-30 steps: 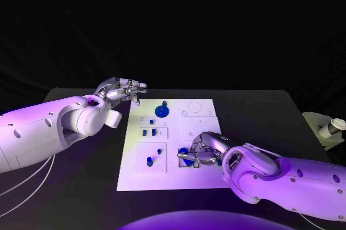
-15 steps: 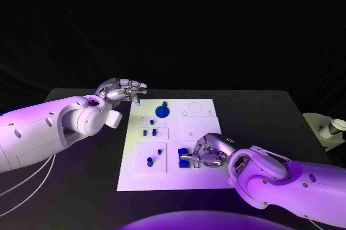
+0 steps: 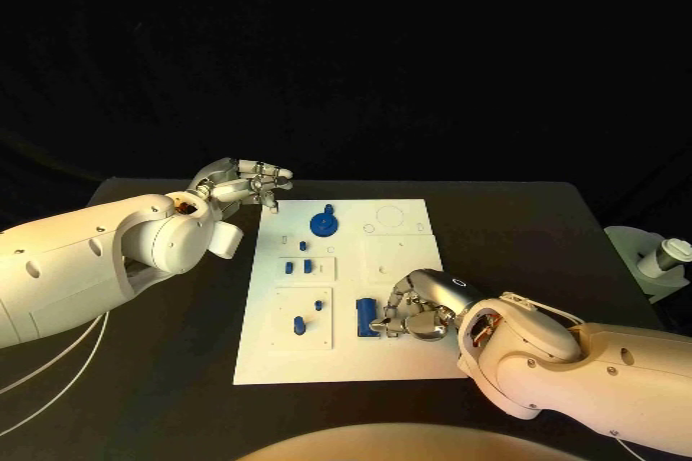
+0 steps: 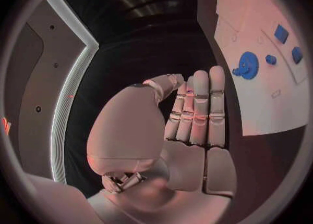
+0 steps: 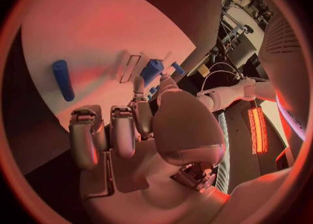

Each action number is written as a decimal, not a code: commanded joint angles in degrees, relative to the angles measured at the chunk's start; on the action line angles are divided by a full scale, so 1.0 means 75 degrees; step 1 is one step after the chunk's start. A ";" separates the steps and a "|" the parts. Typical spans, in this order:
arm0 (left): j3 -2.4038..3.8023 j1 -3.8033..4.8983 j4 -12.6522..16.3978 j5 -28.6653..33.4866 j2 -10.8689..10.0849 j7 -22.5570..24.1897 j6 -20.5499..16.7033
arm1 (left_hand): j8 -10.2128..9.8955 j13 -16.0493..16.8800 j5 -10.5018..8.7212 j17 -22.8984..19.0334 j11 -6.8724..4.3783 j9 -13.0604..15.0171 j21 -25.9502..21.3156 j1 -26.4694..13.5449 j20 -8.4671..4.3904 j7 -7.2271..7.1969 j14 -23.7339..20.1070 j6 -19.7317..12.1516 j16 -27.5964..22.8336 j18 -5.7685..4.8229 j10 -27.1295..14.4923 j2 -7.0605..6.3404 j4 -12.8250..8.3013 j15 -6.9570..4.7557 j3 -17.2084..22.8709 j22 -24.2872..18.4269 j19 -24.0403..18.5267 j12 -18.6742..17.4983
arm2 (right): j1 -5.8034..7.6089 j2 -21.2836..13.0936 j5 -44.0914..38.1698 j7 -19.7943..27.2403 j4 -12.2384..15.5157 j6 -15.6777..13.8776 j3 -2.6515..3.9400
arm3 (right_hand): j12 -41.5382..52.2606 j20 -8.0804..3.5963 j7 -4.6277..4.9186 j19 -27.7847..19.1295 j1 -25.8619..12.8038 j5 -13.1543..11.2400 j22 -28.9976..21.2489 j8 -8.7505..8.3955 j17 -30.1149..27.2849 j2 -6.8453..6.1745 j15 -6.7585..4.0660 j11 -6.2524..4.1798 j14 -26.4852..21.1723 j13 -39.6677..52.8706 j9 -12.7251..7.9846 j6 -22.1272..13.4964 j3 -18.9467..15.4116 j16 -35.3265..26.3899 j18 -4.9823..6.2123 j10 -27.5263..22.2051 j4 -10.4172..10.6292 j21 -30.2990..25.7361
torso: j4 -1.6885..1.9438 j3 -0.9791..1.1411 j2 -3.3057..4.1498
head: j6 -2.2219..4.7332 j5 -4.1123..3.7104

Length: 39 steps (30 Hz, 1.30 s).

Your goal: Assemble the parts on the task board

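The white task board [image 3: 335,361] lies mid-table. A blue gear-shaped part [image 3: 325,222] [image 4: 247,65] sits near its far edge, with small blue parts [image 3: 297,267] nearer and two more [image 3: 299,325] at the near left. A blue cylinder [image 3: 366,315] [image 5: 63,79] lies on the board's near middle. My right hand [image 3: 413,307] [image 5: 140,130] hangs low over the board just right of the cylinder, fingers curled in, with nothing seen in them. My left hand [image 3: 245,184] [image 4: 189,125] hovers past the board's far left corner, fingers straight and side by side, holding nothing.
A pale stand with a white cup-like object [image 3: 661,258] sits at the table's right edge. Black table surface [image 3: 173,381] surrounds the board, and thin cables [image 3: 58,366] trail under my left arm.
My right hand has drawn back slightly toward the near right, uncovering more of the blue cylinder. The left hand has stayed put.
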 commanded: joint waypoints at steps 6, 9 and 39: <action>0.0004 0.0008 0.0017 0.0034 0.0005 0.0018 0.0128 | 0.0051 0.0008 0.0013 -0.0012 0.0008 -0.0012 -0.0031 -0.0019 0.0024 -0.0001 -0.0051 -0.0058 0.0034 0.0116 -0.0062 0.0059 0.0008 -0.0025 0.0022 -0.0009 0.0034 0.0035 | -0.0022 0.0188 -0.0190 0.0035 -0.0178 0.0266 -0.0001 | 0.0014 -0.0036 -0.0044 0.0800 0.0518 -0.0203 0.2010 -0.0047 0.0926 -0.0003 -0.0055 -0.0001 0.0595 0.0334 -0.0067 0.0014 0.0153 0.0057 -0.0053 0.0065 0.0041 0.0034 | 0.0013 0.0002 0.0013 | -0.0006 0.0008; 0.0004 0.0008 0.0018 0.0031 0.0000 0.0017 0.0125 | 0.0051 0.0008 0.0013 -0.0012 0.0008 -0.0012 -0.0031 -0.0019 0.0024 -0.0001 -0.0051 -0.0058 0.0034 0.0116 -0.0062 0.0059 0.0008 -0.0025 0.0022 -0.0009 0.0034 0.0035 | -0.0027 0.0230 -0.0222 0.0000 -0.0226 0.0243 -0.0001 | 0.0008 -0.0035 -0.0042 0.0800 0.0517 -0.0208 0.2010 -0.0048 0.0915 -0.0004 -0.0055 0.0000 0.0593 0.0330 -0.0069 0.0015 0.0153 0.0054 -0.0053 0.0063 0.0049 0.0034 | 0.0012 -0.0004 0.0008 | -0.0009 0.0009; -0.0001 0.0007 0.0068 0.0026 -0.0093 0.0038 0.0094 | 0.0055 0.0008 0.0014 -0.0016 0.0007 -0.0013 -0.0036 -0.0012 0.0024 -0.0002 -0.0053 -0.0057 0.0037 0.0116 -0.0065 0.0069 0.0010 -0.0025 0.0030 -0.0012 0.0037 0.0044 | 0.0183 -0.1257 -0.0200 0.0735 0.0218 -0.0819 0.0031 | -0.0412 0.0116 0.0298 0.0800 0.0790 -0.0031 0.2010 -0.0691 0.0790 -0.0274 0.0161 0.0274 0.0560 0.0129 -0.0380 -0.0651 0.0314 -0.0015 -0.0053 -0.0133 0.0104 0.0034 | -0.0028 -0.0017 -0.0009 | 0.0002 -0.0154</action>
